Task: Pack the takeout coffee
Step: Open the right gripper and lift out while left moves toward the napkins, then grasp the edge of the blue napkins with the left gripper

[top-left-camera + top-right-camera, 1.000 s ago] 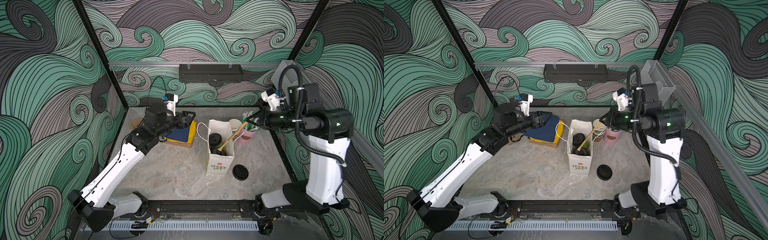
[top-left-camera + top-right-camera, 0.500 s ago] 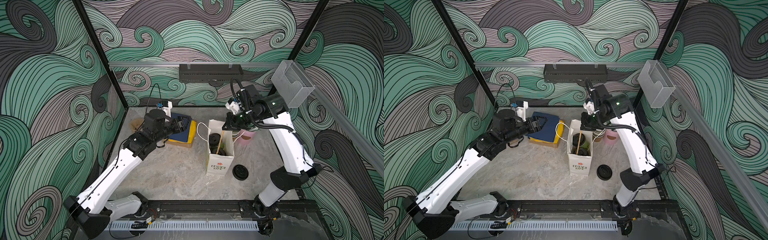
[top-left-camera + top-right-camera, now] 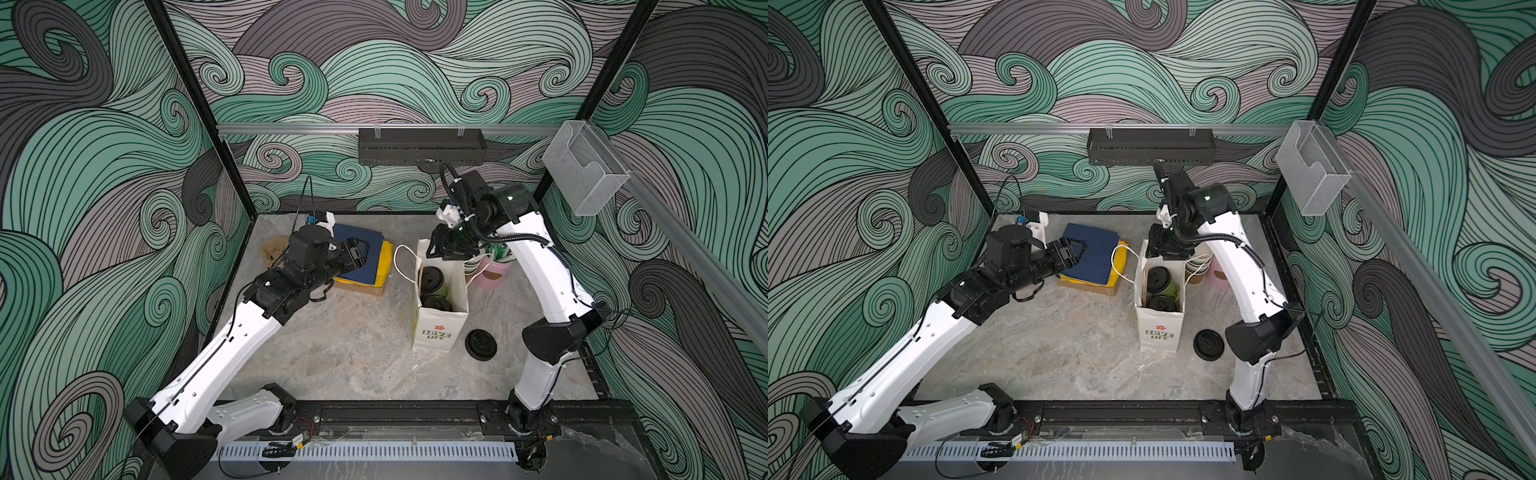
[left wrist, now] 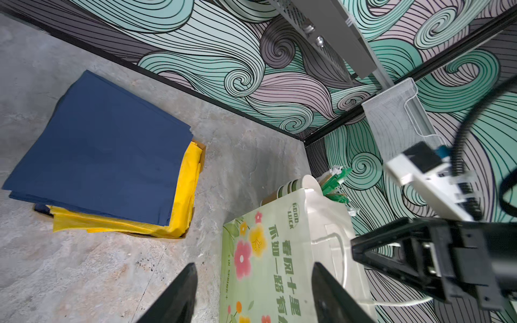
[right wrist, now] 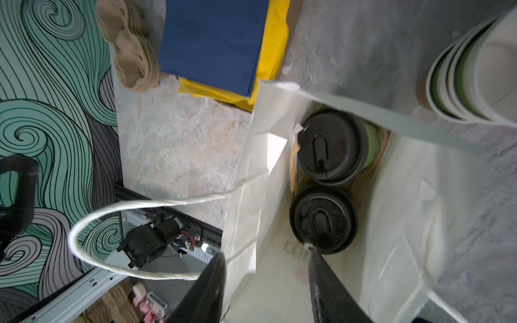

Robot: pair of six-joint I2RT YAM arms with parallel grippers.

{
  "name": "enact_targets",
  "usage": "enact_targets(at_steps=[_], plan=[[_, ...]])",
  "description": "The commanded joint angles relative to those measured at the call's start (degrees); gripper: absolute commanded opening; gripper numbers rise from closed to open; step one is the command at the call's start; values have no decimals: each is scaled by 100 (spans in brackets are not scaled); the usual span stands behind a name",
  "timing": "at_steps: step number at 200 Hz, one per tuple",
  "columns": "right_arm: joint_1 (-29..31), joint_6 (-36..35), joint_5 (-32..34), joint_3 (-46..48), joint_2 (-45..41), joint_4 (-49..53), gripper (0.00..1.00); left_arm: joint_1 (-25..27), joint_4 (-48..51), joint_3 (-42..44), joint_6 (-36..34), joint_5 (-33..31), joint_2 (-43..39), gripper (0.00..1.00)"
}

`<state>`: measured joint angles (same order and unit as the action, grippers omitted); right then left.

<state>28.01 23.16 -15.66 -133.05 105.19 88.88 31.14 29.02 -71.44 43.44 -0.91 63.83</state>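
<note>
- The takeout coffee is two lidded paper cups, the far cup (image 5: 331, 146) and the near cup (image 5: 323, 219). Both stand inside the paper bag (image 3: 436, 332), close together.
- Handling: the paper walls are light and soft and dent under a hard squeeze. The black lids are smooth and may pop off. Take hold from above, on the wall just below the lid rim. The far cup appears to lean, though the bag wall hides its base.
- The right hand (image 3: 446, 249) hovers over the far edge of the bag mouth, jaws apart and empty.
- The left hand (image 3: 359, 255) hangs above the napkin stack (image 4: 106, 156), jaws apart and empty.
- Obstructions: the bag walls and the cord handle (image 5: 112, 212) crowd the opening. The lidless cup stack (image 3: 1198, 264) stands just beside the bag. A loose lid (image 3: 481, 344) lies on the desk (image 3: 353, 353).
</note>
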Motion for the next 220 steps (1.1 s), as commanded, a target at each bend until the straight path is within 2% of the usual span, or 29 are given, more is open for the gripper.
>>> enact_targets(at_steps=[1,21,55,76,88,116,139,166,220], plan=[[16,44,808,-692,-351,55,50,-254,489,-41,94,-96,-91,66],[20,38,1462,-469,-1017,-624,48,-632,801,-88,157,71,-2,67],[21,182,1952,2034,-2769,-2806,47,-1412,849,73,133,854,490,64],[20,421,2017,2889,-3320,-3342,47,-1865,744,253,187,1035,858,60],[19,458,2097,2928,-3334,-3209,47,-2125,543,417,169,1087,1045,59],[20,376,2174,2796,-3249,-2962,47,-2737,-41,671,107,1647,1693,59],[14,304,2113,2655,-3143,-2883,47,-3089,269,333,-297,2101,2556,58],[20,294,2013,2573,-3033,-2815,47,-3271,-28,258,-545,2304,3060,57],[20,356,1785,2592,-2958,-2833,47,-3342,-561,4,-694,2198,3632,58]])
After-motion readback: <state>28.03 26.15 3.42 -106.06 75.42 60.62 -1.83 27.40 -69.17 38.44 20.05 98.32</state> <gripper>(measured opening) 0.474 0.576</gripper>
